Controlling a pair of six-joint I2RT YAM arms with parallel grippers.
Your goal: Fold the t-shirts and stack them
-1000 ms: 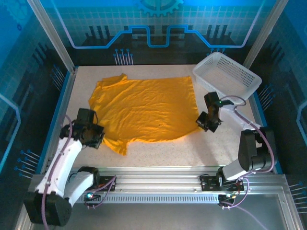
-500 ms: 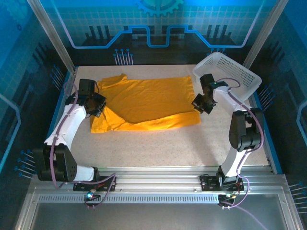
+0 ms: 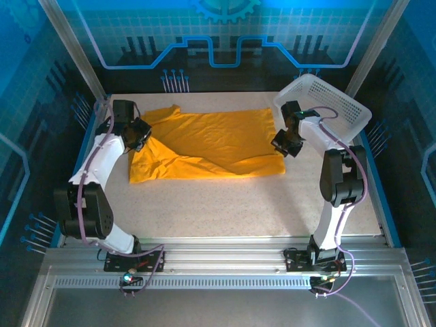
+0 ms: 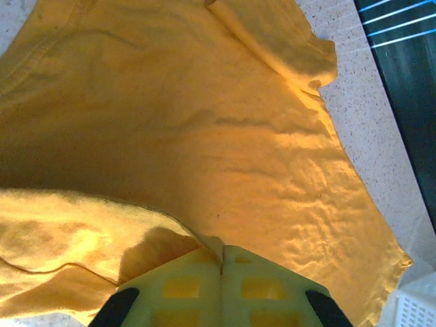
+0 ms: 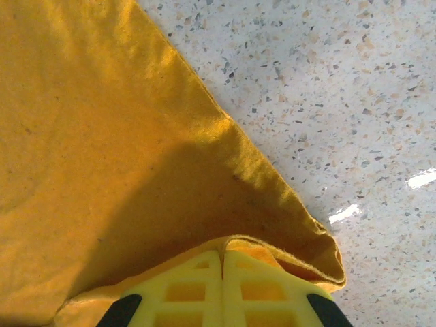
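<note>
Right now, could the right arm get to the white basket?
Probably yes: the right claw is right beside the white basket, nothing between. But it is shut on the t-shirt, so cloth would come along.

I read the near half of the table (image 3: 231,204) as bare side to side, so the main transit room lies btwn the near hem of the t-shirt (image 3: 211,146) and the arm bases. Far half is occupied: the shirt spans the middle, and the white basket (image 3: 340,109) sits at an angle in the far-right corner, just beside the right gripper (image 3: 285,144). Left arm (image 3: 102,160) runs along the left edge and right arm (image 3: 340,177) along the right, obstructing both side lanes.
</note>
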